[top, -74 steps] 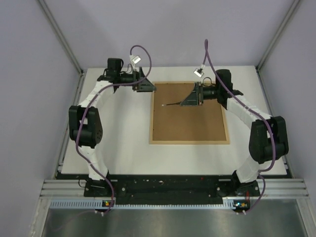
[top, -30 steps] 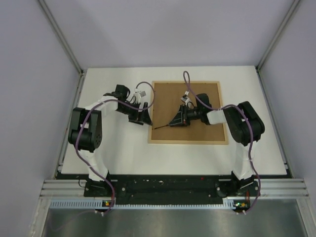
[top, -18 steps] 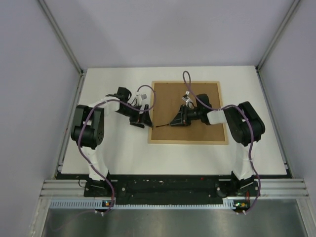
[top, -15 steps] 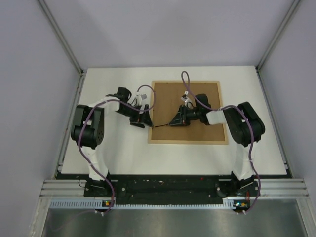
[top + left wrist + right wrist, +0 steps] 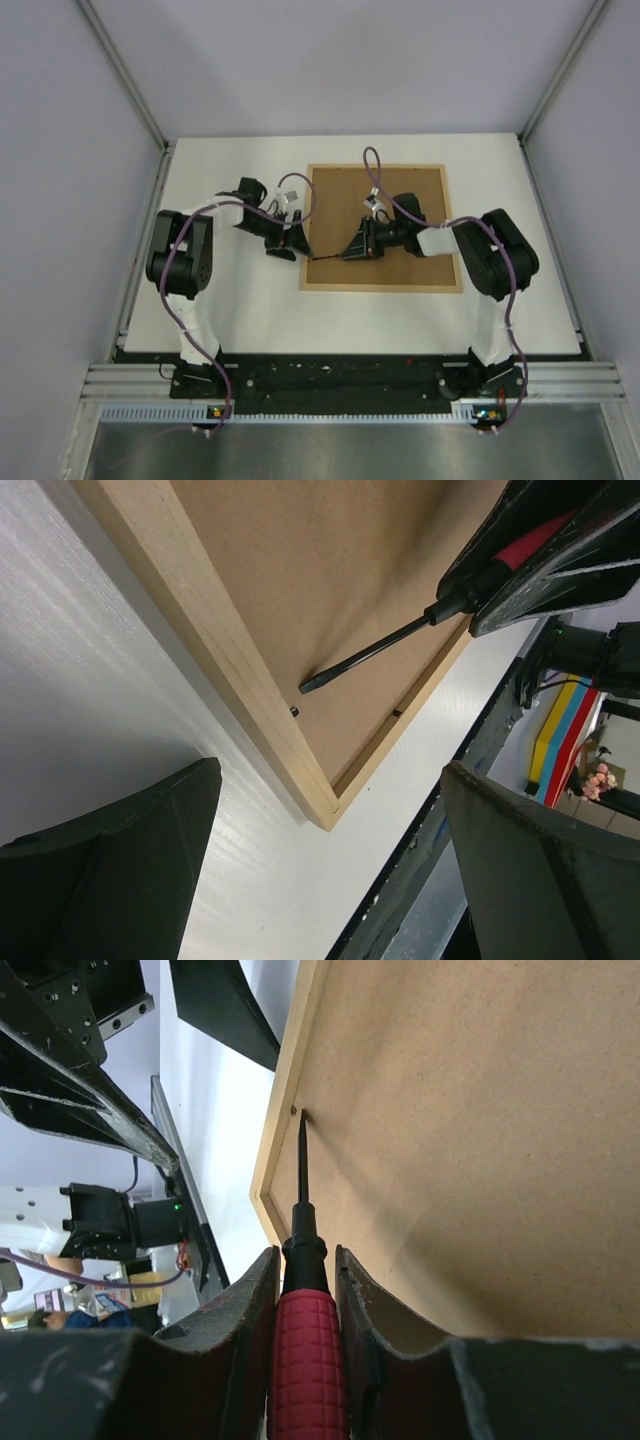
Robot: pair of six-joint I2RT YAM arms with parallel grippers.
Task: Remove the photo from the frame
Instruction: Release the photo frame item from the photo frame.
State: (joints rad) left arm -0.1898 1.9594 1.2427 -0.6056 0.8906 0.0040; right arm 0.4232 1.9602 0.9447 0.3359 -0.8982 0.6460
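The frame (image 5: 380,288) lies face down on the white table, its brown backing board (image 5: 340,190) facing up. The photo is hidden beneath the board. My right gripper (image 5: 305,1260) is shut on a red-handled screwdriver (image 5: 305,1360). The black shaft (image 5: 370,655) points at the frame's left rim (image 5: 285,1090), and its tip sits by a small dark clip (image 5: 294,711) at the board's edge. My left gripper (image 5: 325,870) hangs open just left of the frame's near-left corner, with nothing between its fingers (image 5: 110,880).
A second small clip (image 5: 397,714) sits on the frame's near rim. The two grippers (image 5: 290,245) (image 5: 358,245) are close together over the frame's left edge. White table (image 5: 240,310) surrounds the frame, and a black rail (image 5: 330,380) bounds its near edge.
Both arms came from the frame's far end to its near-left part. In the last second the right gripper edged the screwdriver tip left to the rim; the left barely moved.
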